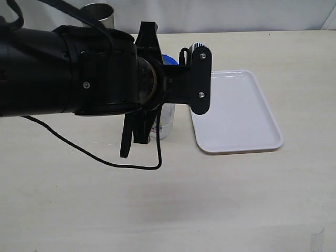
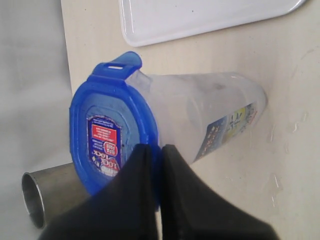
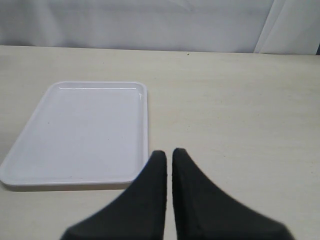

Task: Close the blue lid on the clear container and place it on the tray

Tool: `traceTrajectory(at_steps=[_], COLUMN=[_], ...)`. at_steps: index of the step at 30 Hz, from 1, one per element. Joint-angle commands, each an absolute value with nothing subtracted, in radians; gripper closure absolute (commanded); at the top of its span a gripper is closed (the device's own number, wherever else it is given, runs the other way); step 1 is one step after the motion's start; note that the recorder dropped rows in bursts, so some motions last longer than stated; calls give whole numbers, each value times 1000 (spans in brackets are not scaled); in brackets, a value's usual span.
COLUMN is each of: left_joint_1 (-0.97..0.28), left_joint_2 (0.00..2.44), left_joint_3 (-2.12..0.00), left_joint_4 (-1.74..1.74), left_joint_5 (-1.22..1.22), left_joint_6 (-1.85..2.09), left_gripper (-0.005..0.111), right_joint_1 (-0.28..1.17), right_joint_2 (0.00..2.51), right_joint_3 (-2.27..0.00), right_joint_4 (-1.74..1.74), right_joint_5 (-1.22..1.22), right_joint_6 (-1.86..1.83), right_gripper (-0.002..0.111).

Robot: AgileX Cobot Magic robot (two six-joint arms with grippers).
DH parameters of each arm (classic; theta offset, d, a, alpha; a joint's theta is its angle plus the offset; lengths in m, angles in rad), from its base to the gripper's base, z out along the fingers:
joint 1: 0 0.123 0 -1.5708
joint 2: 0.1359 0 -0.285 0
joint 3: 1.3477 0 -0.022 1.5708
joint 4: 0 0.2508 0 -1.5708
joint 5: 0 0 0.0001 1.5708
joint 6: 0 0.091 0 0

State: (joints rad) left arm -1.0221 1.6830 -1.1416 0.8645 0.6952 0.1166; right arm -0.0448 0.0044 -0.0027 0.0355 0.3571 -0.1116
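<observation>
Looking across the pale worktop (image 1: pixel 220 210) from the exterior view, found the clear container (image 1: pixel 167 123) standing upright just beside the left edge of the white tray (image 1: pixel 236 113), apart from it and not on it. Saw only its lower part and a sliver of the blue lid (image 1: pixel 168 59) there, with the rest hidden behind the big black left arm (image 1: pixel 63 73) reaching in from the left. Noted a steel cup (image 1: pixel 98 14) at the far edge behind that arm, and a black cable (image 1: pixel 105 160) drooping from the arm onto the worktop.

Got the better look through the left wrist view. Found the lid seated on the container's mouth, with its sticker (image 2: pixel 104 145) of red and blue print facing up. Saw one snap flap (image 2: pixel 119 64) sticking outward on the side towards the tray rather than folded down against the wall. Could not make out the other flaps. Made out a colourful printed label (image 2: pixel 230 125) on the container's side.

Found the left claw (image 2: pixel 154 146) with its two black fingers drawn together, only a thin slit between them, and the tips set at the lid's rim on the side away from the tray. Could not tell whether pressed on the rim or only touching it.

Found the right claw (image 3: pixel 166 151) closed likewise, fingers nearly meeting, hanging over the worktop near one corner of the tray and well apart from the container.
</observation>
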Motion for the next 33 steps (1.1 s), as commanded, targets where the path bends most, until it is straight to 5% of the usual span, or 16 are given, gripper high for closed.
traceTrajectory(at_steps=[1,33], left_joint_1=[-1025,-1025], left_joint_2=[1676,1661], left_joint_3=[-1140,-1140], left_joint_4=[849,845], left_joint_5=[717,683], left_joint_6=[116,99], left_gripper=[106,107], right_joint_1=[-45,-45], right_joint_2=[0,0], right_joint_3=[0,0], right_joint_4=[37,37], right_joint_5=[342,342], right_joint_6=[-112,-112], right_gripper=[104,104])
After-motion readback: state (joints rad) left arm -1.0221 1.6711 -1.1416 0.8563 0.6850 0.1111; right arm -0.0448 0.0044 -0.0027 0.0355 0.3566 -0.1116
